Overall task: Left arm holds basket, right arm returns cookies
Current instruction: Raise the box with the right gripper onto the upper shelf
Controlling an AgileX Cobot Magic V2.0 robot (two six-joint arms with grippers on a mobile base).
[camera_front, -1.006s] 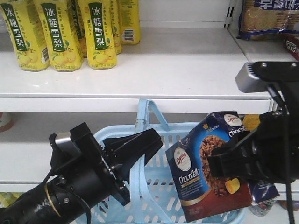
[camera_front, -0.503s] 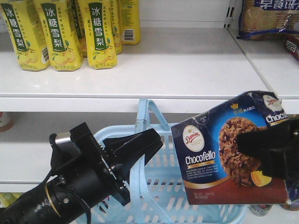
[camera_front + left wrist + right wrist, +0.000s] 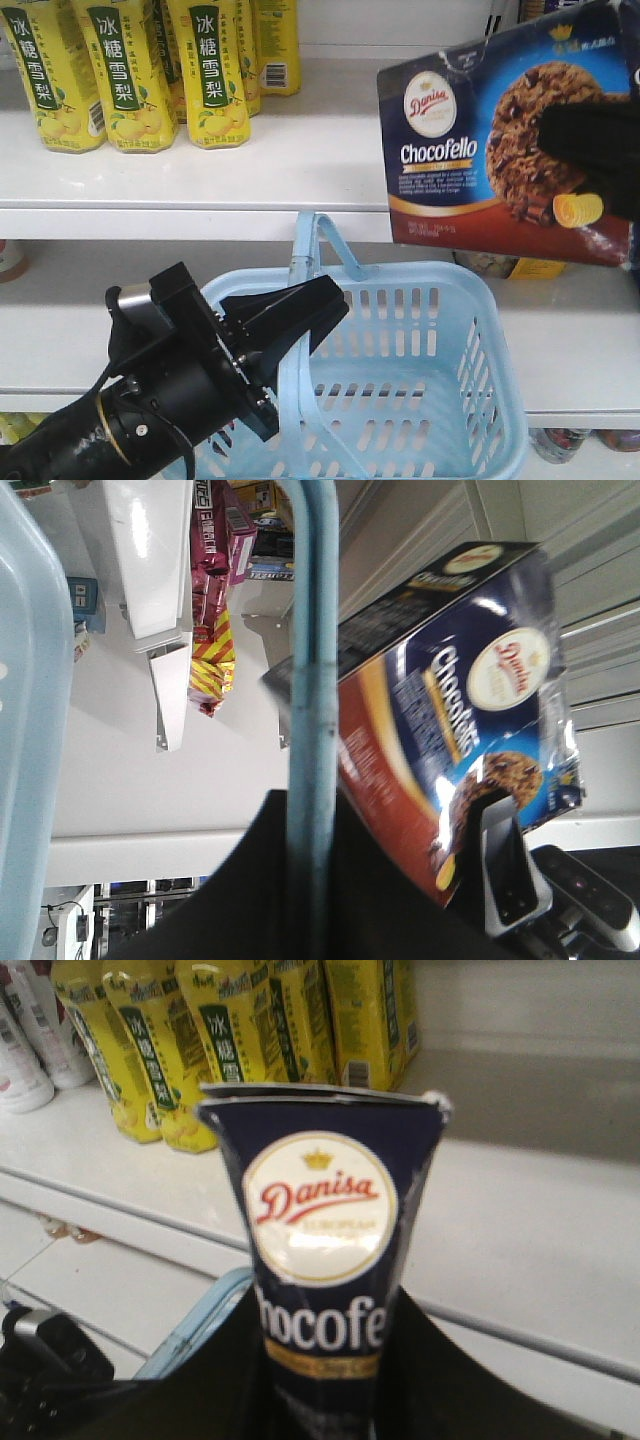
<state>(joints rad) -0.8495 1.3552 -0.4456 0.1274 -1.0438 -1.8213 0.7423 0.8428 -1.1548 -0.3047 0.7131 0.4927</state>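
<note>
The light blue basket (image 3: 400, 270) hangs in front of the lower shelf, its inside bare. My left gripper (image 3: 292, 322) is shut on the hoop handle (image 3: 300, 260); in the left wrist view the handle (image 3: 312, 660) runs straight up between the black jaws of the left gripper (image 3: 312, 880). The navy cookies carton (image 3: 470, 150) is up at the height of the upper shelf, at the right, label facing the camera. My right gripper (image 3: 575, 140) is shut on its right part. The right wrist view shows the carton (image 3: 320, 1200) end-on, pinched in the right gripper (image 3: 320, 1360).
Yellow drink cartons (image 3: 130, 70) stand in rows on the left of the white upper shelf (image 3: 330, 150). A yellow pack (image 3: 510, 266) lies on the lower shelf behind the basket. Bottles (image 3: 560, 442) show below at the right.
The right gripper has lifted the cookies carton from basket level up and slightly right to the upper shelf height. The left arm and basket have not moved.
</note>
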